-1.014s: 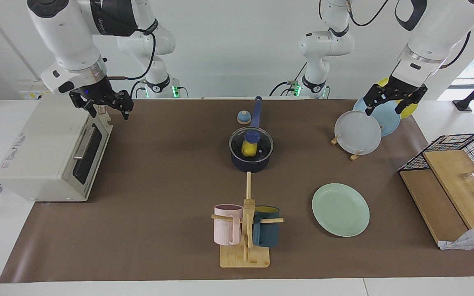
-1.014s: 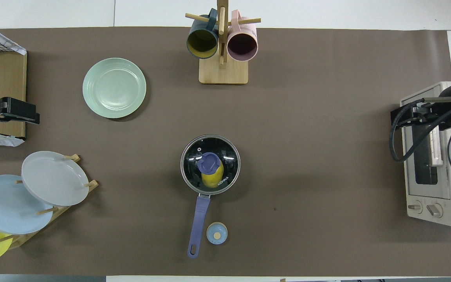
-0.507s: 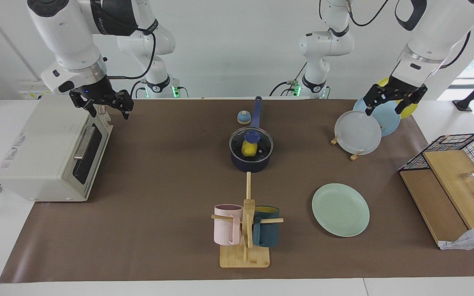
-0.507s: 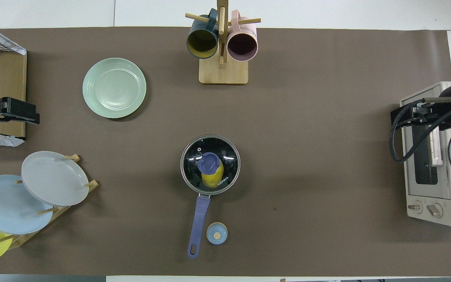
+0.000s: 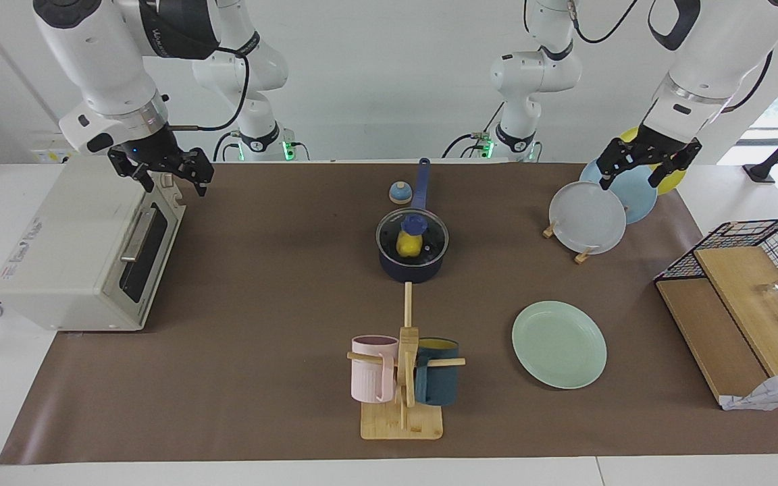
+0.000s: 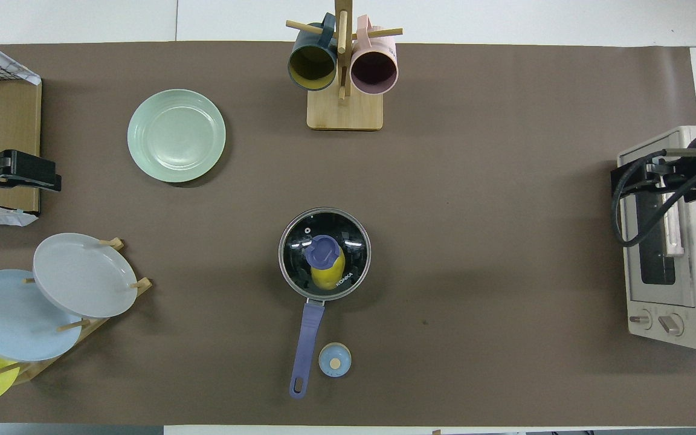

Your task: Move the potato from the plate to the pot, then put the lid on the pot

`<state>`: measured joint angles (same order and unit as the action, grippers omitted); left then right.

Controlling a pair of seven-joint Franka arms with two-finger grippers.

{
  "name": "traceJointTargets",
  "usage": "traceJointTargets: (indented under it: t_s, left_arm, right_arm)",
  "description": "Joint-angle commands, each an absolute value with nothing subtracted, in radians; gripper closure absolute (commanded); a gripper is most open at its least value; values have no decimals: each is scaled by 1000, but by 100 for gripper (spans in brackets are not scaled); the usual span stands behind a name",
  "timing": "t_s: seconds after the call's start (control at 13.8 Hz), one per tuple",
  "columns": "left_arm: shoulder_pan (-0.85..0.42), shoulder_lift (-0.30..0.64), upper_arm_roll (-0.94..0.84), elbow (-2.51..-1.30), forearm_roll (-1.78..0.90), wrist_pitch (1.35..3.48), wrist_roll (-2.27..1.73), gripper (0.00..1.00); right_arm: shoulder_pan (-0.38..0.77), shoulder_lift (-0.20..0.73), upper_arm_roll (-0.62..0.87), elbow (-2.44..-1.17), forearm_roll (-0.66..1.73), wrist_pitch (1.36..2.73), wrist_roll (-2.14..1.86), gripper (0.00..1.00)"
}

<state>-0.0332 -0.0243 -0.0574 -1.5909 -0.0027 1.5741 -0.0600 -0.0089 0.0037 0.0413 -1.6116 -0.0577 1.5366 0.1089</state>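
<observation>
In the facing view, the pot (image 5: pixel 413 260) stands near the middle of the brown mat, and the lid (image 5: pixel 412 235) sits on it, with its blue knob in the centre. The potato (image 5: pixel 407 244) is inside the pot and shows yellow through the glass. The pot's long handle points toward the robots, and a small bell (image 5: pixel 399 193) stands just beside the handle. The plate (image 5: pixel 558 344) lies flat on the mat with nothing on it, farther from the robots than the pot and toward the left arm's end of the table. The left gripper (image 5: pixel 643 167) hangs in the air near the plate rack (image 5: pixel 583 255) with the grey, light blue and yellow plates; its fingers are spread apart and hold nothing. The right gripper (image 5: pixel 168 175) hangs over the toaster oven (image 5: pixel 78 253), at the edge near the oven door, and its fingers are also spread apart and empty. A mug stand (image 5: pixel 402 405) with a pink mug and a dark teal mug is farther from the robots than the pot. In the overhead view, the lid (image 6: pixel 324 254) covers the pot (image 6: pixel 308 338) fully, and the potato (image 6: pixel 325 275) is seen under the glass, partly hidden by the knob. The plate (image 6: pixel 176 135) is well apart from the pot. The left gripper (image 6: pixel 16 172) shows at the edge over the wooden board, and the right gripper (image 6: pixel 650 179) shows over the toaster oven (image 6: pixel 668 302).
</observation>
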Motion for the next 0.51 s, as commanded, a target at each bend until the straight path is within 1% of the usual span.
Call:
traceJointTargets:
  t_s: [0.0,0.43]
  left_arm:
    - [-21,-44,-66,-1612,12,1575,-63,0]
    - [-21,-44,-66,-1612,12,1575,-63,0]
  right_arm:
    - [-28,-8,49,-1620,-28,1526,84,0]
    - [-28,-8,48,-1620,-17,1526,83,0]
